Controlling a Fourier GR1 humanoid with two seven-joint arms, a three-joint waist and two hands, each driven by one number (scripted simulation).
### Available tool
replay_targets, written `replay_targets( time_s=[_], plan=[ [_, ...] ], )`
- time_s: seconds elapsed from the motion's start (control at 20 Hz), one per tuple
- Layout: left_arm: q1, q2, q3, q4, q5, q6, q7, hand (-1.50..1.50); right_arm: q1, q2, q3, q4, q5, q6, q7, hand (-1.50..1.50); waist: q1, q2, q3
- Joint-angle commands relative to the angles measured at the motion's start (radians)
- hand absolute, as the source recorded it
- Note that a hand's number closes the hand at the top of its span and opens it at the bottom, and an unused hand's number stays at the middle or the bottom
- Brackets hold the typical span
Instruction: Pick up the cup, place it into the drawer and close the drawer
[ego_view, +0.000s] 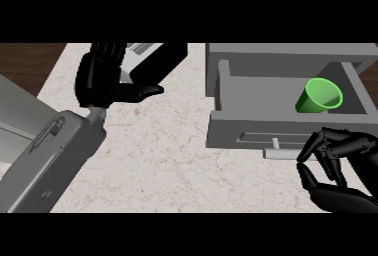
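A green cup (321, 95) stands upright inside the open grey drawer (251, 92), at its right end, mouth facing up. The drawer's front panel (244, 136) carries a pale handle (279, 152). My right hand (336, 167) hangs just right of that handle, in front of the drawer; its fingers are curled and hold nothing. My left hand (103, 80) rests at the upper left of the counter, fingers pointing up and relaxed, thumb out to the right, toward the drawer.
The drawer's cabinet (288, 50) stands at the top right. The marble counter (155, 160) stretches between the arms. My left grey forearm (52, 155) crosses the lower left. Dark wood floor (26, 57) shows past the counter's left edge.
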Motion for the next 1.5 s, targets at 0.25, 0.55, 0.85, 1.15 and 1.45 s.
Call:
replay_targets(
  time_s=[0.25,0.55,0.85,1.15,1.45],
  plan=[
    [0.281,0.15,0.066,-0.21,0.042,-0.129,-0.004,-1.5,-0.022,-0.108,0.138,0.11,0.406,-0.005,-0.198,1.5,0.016,0.003,0.0],
    [0.397,0.158,0.108,-0.271,0.019,-0.158,-0.041,-1.5,-0.142,-0.07,0.245,0.358,0.629,-0.111,-0.265,1.5,0.0,0.008,0.0],
    [0.509,0.189,0.202,-0.283,0.029,-0.283,-0.046,-1.5,-0.254,-0.004,0.243,0.597,0.711,-0.174,-0.3,-1.5,-0.013,0.008,0.0],
    [0.53,0.141,0.217,-0.235,-0.015,-0.327,-0.072,-1.5,-0.337,0.085,0.293,0.891,0.867,-0.324,-0.345,-1.5,-0.014,0.01,0.0],
    [0.579,0.166,0.318,-0.301,0.0,-0.386,0.001,-1.5,-0.474,0.077,0.185,1.16,0.836,-0.333,-0.485,-1.5,-0.015,0.008,0.001]
  ],
)
